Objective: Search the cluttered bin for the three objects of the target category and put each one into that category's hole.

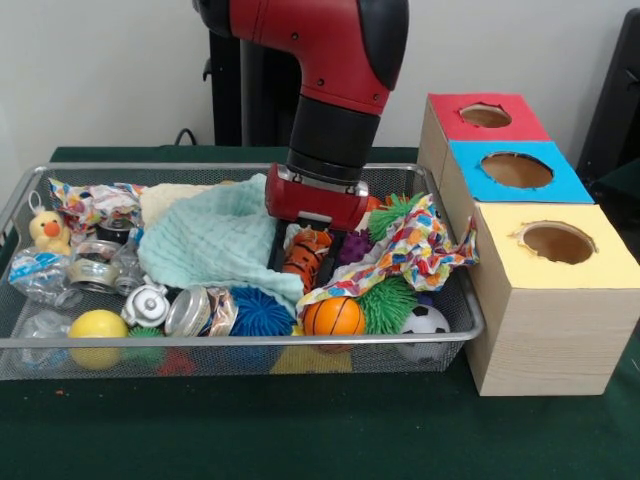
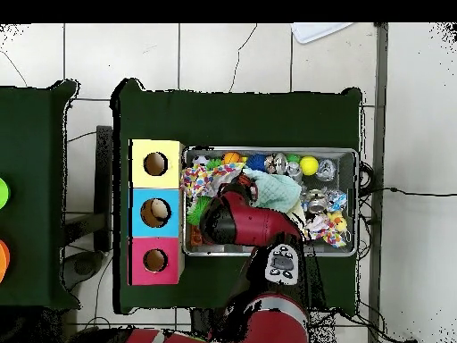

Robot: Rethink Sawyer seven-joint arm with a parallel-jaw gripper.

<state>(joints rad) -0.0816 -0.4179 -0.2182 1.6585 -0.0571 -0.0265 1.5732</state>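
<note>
The wire mesh bin (image 1: 250, 342) sits on the green table, full of clutter; it also shows in the overhead view (image 2: 358, 201). My gripper (image 1: 305, 262) reaches down into its middle, with its black fingers on either side of the orange striped tiger plush (image 1: 305, 255) and closed against it. The yellow duck (image 1: 48, 232) sits at the bin's left end. A cream fuzzy thing shows. The red-topped hole (image 1: 486, 115) is on the far end of the wooden box, right of the bin; it also shows in the overhead view (image 2: 155, 260). There the arm hides the gripper.
The blue-topped hole (image 1: 516, 170) and yellow-topped hole (image 1: 556, 242) lie nearer on the box. A mint cloth (image 1: 215, 240) and a colourful cloth (image 1: 420, 250) flank the gripper. A small basketball (image 1: 333, 316), spiky balls (image 1: 262, 310) and crushed cans (image 1: 200, 310) line the front rim.
</note>
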